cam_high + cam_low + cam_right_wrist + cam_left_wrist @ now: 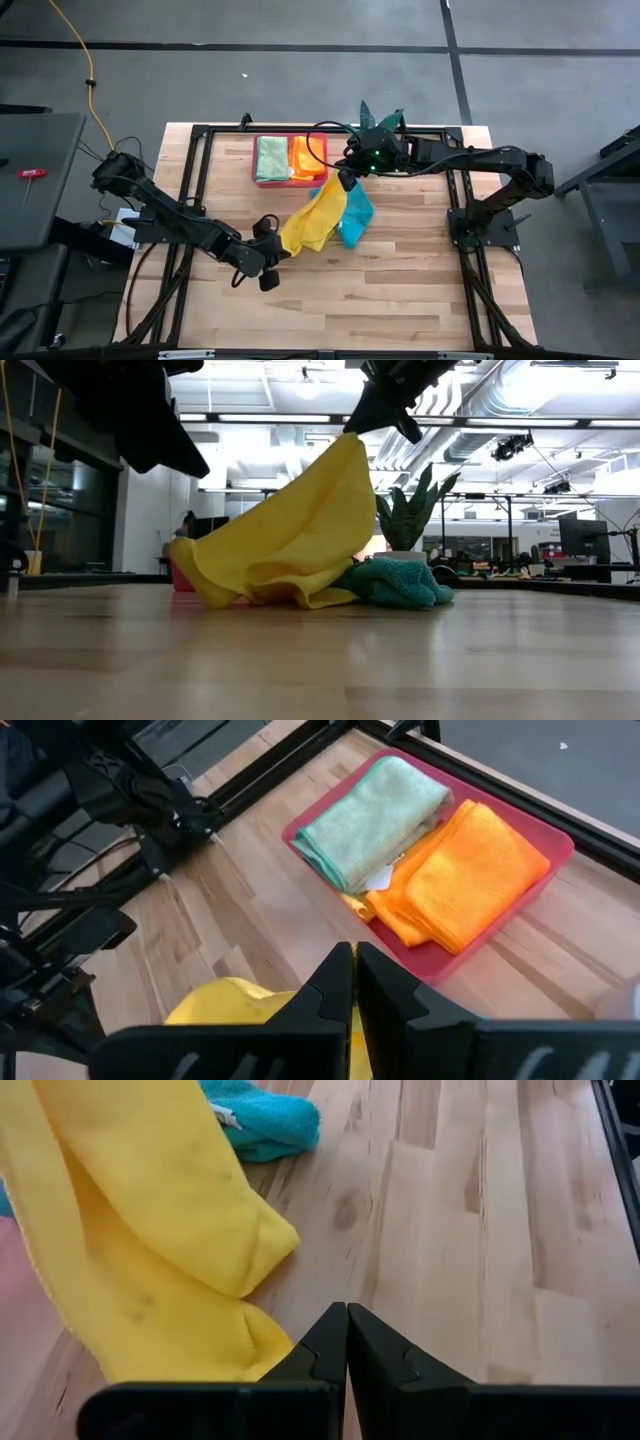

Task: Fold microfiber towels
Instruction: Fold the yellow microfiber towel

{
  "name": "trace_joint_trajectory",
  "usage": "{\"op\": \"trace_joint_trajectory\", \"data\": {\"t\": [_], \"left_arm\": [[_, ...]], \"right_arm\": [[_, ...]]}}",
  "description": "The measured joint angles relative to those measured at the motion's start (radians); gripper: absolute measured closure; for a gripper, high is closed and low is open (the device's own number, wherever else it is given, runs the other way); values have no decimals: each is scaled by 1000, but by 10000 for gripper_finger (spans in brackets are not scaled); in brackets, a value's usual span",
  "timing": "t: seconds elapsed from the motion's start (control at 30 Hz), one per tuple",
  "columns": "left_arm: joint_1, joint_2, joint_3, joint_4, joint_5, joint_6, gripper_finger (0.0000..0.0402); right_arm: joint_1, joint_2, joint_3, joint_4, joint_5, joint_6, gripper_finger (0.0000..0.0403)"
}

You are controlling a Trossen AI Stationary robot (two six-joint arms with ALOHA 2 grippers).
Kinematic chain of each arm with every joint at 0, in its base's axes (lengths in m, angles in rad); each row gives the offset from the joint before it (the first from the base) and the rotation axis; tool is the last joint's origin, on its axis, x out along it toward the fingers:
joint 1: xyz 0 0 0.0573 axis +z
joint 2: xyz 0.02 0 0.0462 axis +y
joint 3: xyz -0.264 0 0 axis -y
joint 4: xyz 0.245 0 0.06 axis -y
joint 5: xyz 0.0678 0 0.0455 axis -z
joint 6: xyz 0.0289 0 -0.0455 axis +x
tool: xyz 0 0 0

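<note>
- Yellow microfiber towel (pixel 312 222): soft, light, limp. One corner hangs lifted from the right gripper (pixel 346 182); the rest drapes down to the wooden table (pixel 400 290), just in front of the pink tray (pixel 268 183).
- Teal towel (pixel 355 215): crumpled, touching the yellow one, on its side away from the left gripper.
- Light green towel (pixel 375 815) and orange towel (pixel 465 870): folded, side by side in the tray.
- Right gripper: jaws clenched on the yellow towel's corner.
- Left gripper (pixel 266 258): jaws clenched together, holding nothing visible, at the yellow towel's low end.
- Handling judgement: it sags and slips; take hold at corners or hem, not mid-cloth.
</note>
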Motion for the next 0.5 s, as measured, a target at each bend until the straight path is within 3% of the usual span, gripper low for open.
{"op": "trace_joint_trajectory", "data": {"t": [0.5], "left_arm": [[1,0,0,-3,16,18,402]], "right_arm": [[0,0,0,4,0,2,402]]}}
